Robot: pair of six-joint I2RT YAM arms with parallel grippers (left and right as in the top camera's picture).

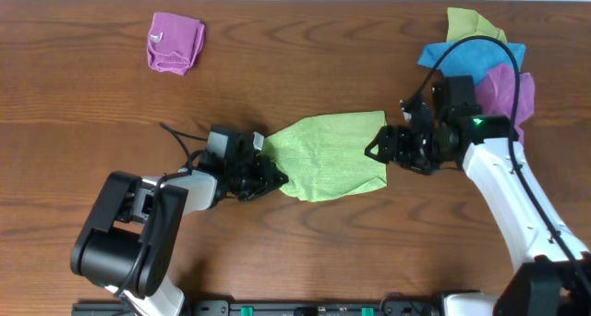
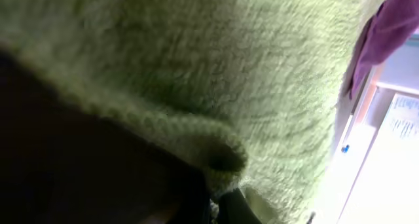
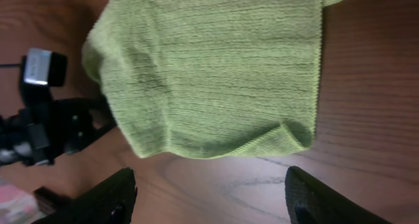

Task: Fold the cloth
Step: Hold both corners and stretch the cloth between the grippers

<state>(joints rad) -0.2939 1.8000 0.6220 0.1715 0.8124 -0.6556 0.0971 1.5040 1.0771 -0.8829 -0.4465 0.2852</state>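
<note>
The left gripper (image 1: 265,175) sits at the left edge of the green cloth (image 1: 332,156). Fabric fills its wrist view, and the fingers pinch it. The cloth lies spread on the wooden table (image 1: 305,66). Just off the cloth's right edge, the right gripper (image 3: 209,207) holds nothing, its fingers (image 3: 108,199) spread wide. Further right of the cloth lies a pile of cloths (image 1: 489,57).

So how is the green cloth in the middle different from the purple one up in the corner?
The green cloth is spread out wide; the purple cloth is bundled up small. Green lies mid-table; purple sits alone near the edge. Both are cloths on the wooden table.
</note>
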